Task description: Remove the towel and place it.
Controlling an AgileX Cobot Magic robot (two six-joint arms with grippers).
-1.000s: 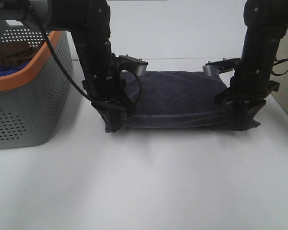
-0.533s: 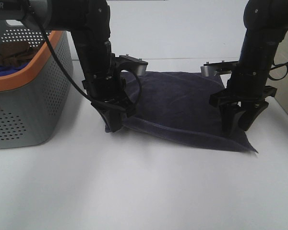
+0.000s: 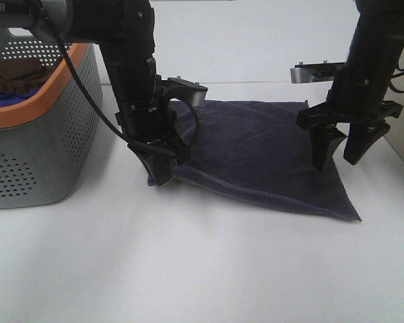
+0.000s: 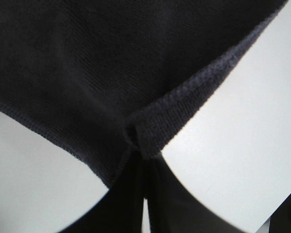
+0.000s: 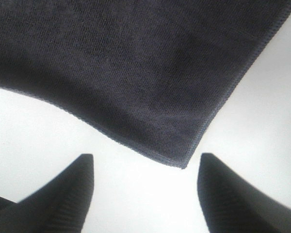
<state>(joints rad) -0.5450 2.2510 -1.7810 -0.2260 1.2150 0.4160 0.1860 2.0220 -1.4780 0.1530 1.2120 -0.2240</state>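
Observation:
The dark navy-grey towel (image 3: pixel 256 155) lies spread on the white table, right of the basket. My left gripper (image 3: pixel 160 176) is shut on the towel's near-left corner and holds it just above the table. The left wrist view shows the pinched corner (image 4: pixel 138 138) between the closed fingers. My right gripper (image 3: pixel 341 156) is open and empty, raised above the towel's right side. In the right wrist view the towel's free corner (image 5: pixel 182 162) lies flat on the table between the spread fingertips (image 5: pixel 72 187). No white tag shows.
A grey perforated basket (image 3: pixel 40 148) with an orange rim stands at the left, holding a brown cloth (image 3: pixel 17 74) and a bright blue cloth (image 3: pixel 3 97). The white table (image 3: pixel 202 269) reaches to the front. The table's right edge runs near the right arm.
My right gripper let go of the towel's right corner, opened, and rose. The released corner dropped flat onto the table toward the front right. The left gripper stayed in place, still holding.

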